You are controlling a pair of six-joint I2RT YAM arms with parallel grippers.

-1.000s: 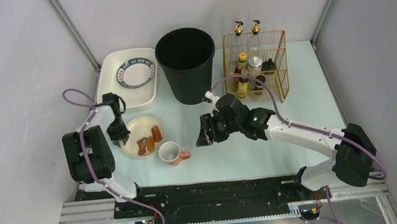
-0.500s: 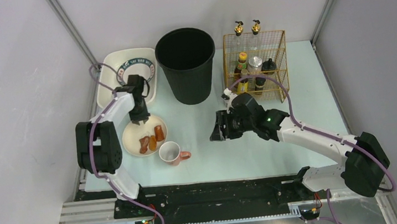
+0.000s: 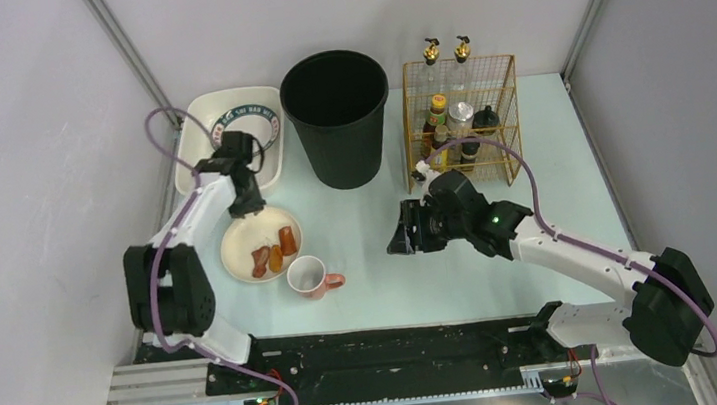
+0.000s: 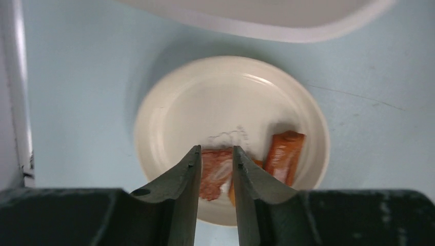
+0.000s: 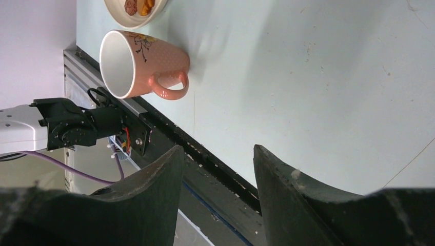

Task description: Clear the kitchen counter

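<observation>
The kitchen counter (image 3: 550,152) fills the middle of the overhead view, between grey walls and in front of metal corner posts, with the black rail (image 3: 400,344) along its near edge.

At the back left of the counter lies a white rectangular tray (image 3: 190,145), and in it a round dish with a patterned rim (image 3: 247,132). Just in front of the tray, the left gripper (image 3: 246,206) points down over the far edge of a cream plate (image 3: 241,243). The plate rests on the counter and carries a few reddish-brown and orange food pieces (image 3: 273,255) toward its near side. In the left wrist view the claw stands narrowly parted, with nothing between the fingers; the plate and food show through the gap below.

Just beside the plate, toward the rail, a pink mug (image 3: 309,276) stands upright with its handle pointing right.

A tall black bin (image 3: 337,114) stands at the back centre.

Right of the mug and well apart from it, the right gripper (image 3: 397,239) hangs over bare counter, aimed leftward. Its claw is moderately wide and holds nothing; the right wrist view shows the mug and the edge of the plate beyond the fingers.

At the back right, a gold wire basket (image 3: 506,96) holds several bottles (image 3: 438,119) standing upright.
</observation>
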